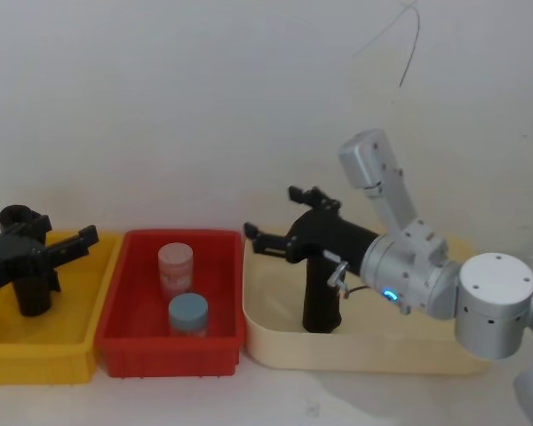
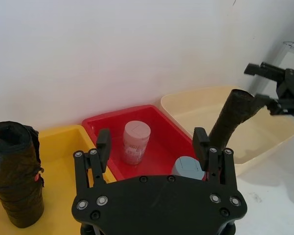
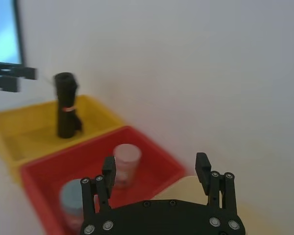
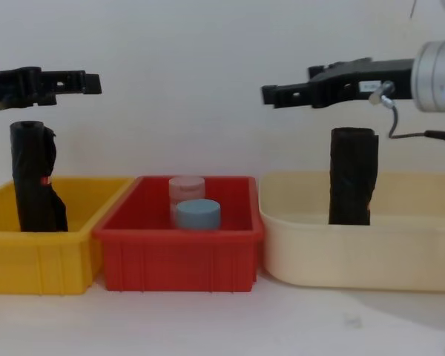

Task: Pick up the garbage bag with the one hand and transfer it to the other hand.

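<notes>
The garbage bag [image 1: 320,297], a black crinkled roll, stands upright in the cream bin [image 1: 355,355]; it also shows as the roll [image 4: 352,178] and, tilted, as the roll [image 2: 230,120]. My right gripper [image 1: 265,240], on the arm with the blue light ring, hovers just above the bag's top, apart from it, fingertips pointing left [image 4: 271,95]. It is open with nothing between its fingers [image 3: 108,169]. My left gripper [image 1: 87,238] hangs open [image 2: 152,142] above the yellow bin, over a similar black roll with a red mark [image 4: 33,178].
A red bin [image 1: 169,355] between the yellow bin [image 1: 35,364] and the cream bin holds a pink jar [image 1: 176,266] and a blue-lidded jar [image 1: 188,315]. A white wall stands close behind all three bins. The red-marked roll [image 2: 14,176] stands upright.
</notes>
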